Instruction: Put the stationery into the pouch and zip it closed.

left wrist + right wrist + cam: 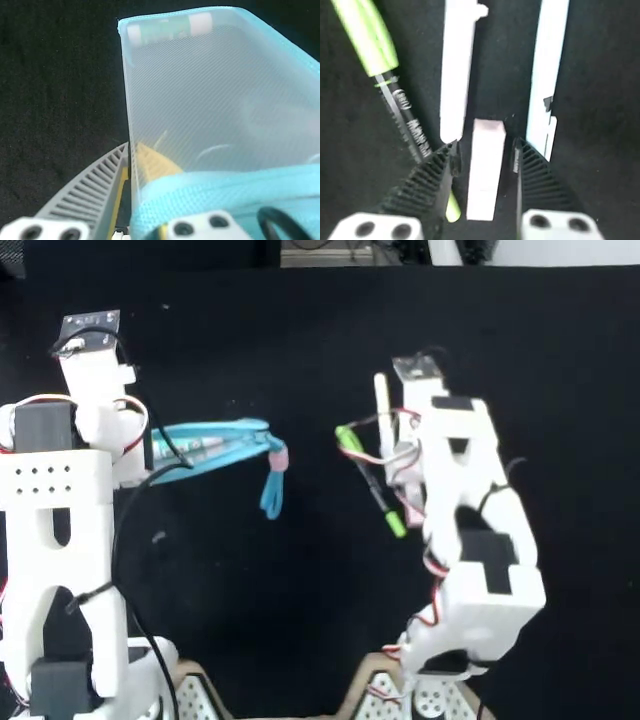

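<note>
The work is sitting in the loading step. The left pincer (132, 152) is clenching one edge of the pouch (215, 443), which is held up toward 9 o'clock above the black surface (250, 590) with its strap (274, 480) trailing off toward 5 o'clock, and one white-and-green piece is already showing through the mesh at its far end. At 3 o'clock from the pouch, well apart from it, the right pincer (485, 145) is hanging released, its jaws standing either side of a small pale eraser (484, 172) (a block, at any rate; it could be something else) without visibly pressing it. A green pen (372, 483) is lying just beside that pincer at about 9 o'clock, a white stick (381, 400) is lying toward 12 o'clock, and a second white strip (547, 75) is lying near the eraser. By this reading the pouch is only partly filled and the zipping is some way off. The next move is probably calling for the right jaws to close squarely on the eraser, lift it clear of its neighbours and carry it toward 9 o'clock to the pouch mouth; whether that mouth is gaping wide enough cannot be told.
</note>
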{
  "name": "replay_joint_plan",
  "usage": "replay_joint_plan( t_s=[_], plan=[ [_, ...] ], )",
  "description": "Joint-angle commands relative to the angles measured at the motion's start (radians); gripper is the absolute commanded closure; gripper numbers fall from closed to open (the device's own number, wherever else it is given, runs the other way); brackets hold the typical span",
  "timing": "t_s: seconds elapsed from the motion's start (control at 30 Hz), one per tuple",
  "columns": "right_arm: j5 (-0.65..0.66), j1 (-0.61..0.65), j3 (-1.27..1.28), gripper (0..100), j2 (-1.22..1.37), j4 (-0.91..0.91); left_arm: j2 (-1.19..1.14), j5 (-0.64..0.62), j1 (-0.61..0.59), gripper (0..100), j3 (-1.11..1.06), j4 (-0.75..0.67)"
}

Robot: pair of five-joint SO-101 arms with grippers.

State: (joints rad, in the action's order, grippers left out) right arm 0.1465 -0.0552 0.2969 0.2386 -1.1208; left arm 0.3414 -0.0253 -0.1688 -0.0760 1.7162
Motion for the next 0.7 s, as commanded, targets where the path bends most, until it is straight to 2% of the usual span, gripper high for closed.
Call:
replay_joint_plan(
  t_s=[0.0, 0.27, 0.3, 0.37, 0.4, 0.43, 0.67],
  plan=[
    [0.055, -0.025, -0.053, 84.2, 0.021, 0.051, -0.009, -0.002, -0.007, 97, -0.033, 0.012],
    [0.126, -0.025, -0.085, 84.5, 0.088, 0.051, -0.009, -0.002, -0.005, 97, -0.033, 0.014],
    [0.126, -0.025, -0.085, 86.1, 0.091, 0.051, -0.009, -0.002, -0.005, 97, -0.033, 0.014],
    [0.124, -0.028, -0.085, 95.5, 0.087, 0.049, -0.009, -0.002, -0.004, 97, -0.033, 0.014],
    [0.121, -0.029, -0.085, 99.6, 0.073, 0.044, -0.009, -0.002, -0.002, 97, -0.033, 0.014],
    [0.12, -0.035, -0.085, 97.4, 0.05, 0.037, -0.009, -0.002, -0.001, 97, -0.033, 0.014],
    [0.15, -0.115, -0.094, 98.8, -0.214, -0.097, -0.009, -0.002, -0.001, 97, -0.033, 0.014]
  ],
)
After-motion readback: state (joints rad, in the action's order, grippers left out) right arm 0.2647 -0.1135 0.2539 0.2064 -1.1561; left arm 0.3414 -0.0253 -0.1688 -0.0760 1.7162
